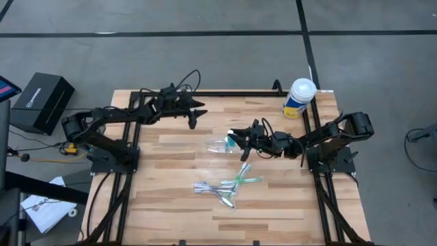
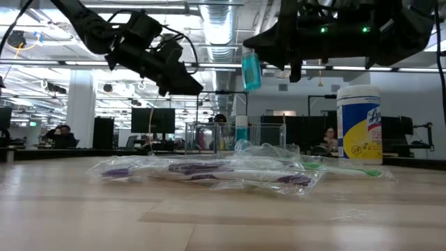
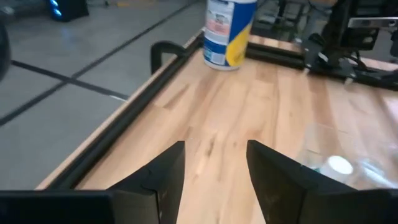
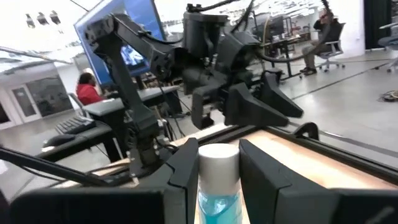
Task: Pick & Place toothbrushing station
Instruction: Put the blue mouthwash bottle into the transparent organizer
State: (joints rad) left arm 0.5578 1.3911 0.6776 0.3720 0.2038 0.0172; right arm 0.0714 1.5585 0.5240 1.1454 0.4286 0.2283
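From above, the clear plastic box [image 1: 218, 143] lies on the wooden table [image 1: 171, 198] near its middle, and everything else is placed from it: the right gripper [image 1: 235, 139] sits just beside the box on the side toward the white-lidded canister [image 1: 299, 98], closed on a small blue tube [image 1: 233, 143]; the left gripper [image 1: 198, 109] hovers toward the far edge from the box, well apart from it, its fingers parted with nothing between them; the loose toothbrushes [image 1: 229, 184] are scattered on the near side of the box. At table level the box [image 2: 212, 137] shows behind the crinkled clear wrapping of the toothbrushes [image 2: 209, 171], the blue tube [image 2: 251, 70] hangs above it under the right gripper [image 2: 252, 49], the left gripper [image 2: 188, 84] is raised to one side of it, and the canister [image 2: 359, 125] stands off to the other. The left wrist camera shows two dark fingers [image 3: 155, 180] spread over bare wood, with the canister [image 3: 227, 31] beyond. The right wrist camera shows its fingers [image 4: 261, 174] pressed on both sides of the tube's white cap [image 4: 219, 160], with the left arm's gripper [image 4: 249, 102] facing it.
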